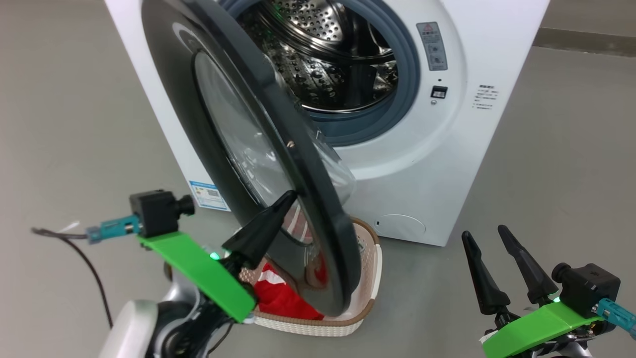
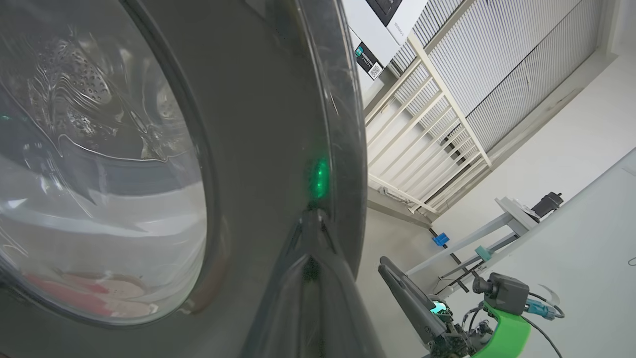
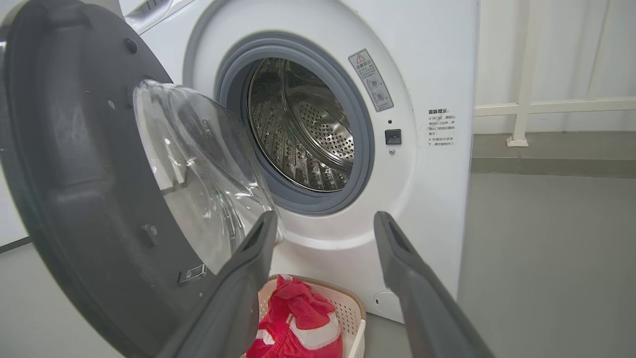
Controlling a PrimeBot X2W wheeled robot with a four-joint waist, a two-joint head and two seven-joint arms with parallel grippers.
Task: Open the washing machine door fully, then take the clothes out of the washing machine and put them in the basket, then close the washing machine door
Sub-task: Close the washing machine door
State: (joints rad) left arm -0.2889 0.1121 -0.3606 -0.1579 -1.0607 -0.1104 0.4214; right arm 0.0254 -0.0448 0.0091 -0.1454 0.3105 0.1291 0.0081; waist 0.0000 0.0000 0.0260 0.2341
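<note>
Now left gripper (image 1: 287,200) pinched shut, empty, tips touching washing machine door (image 1: 233,144) rim; right gripper (image 1: 483,232) spread wide, empty — clothes (image 3: 298,323) in basket (image 3: 348,307) between its fingers.

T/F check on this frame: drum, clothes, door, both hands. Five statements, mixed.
1. The drum is empty. True.
2. The clothes lie on the floor beside the basket. False: they lie in the basket.
3. The door is shut. False: it stands partly open.
4. The left hand is shut, with its tip at the door's outer face near the rim. True.
5. The right hand grips the door's rim. False: it is open, apart from the door, and holds nothing.
</note>
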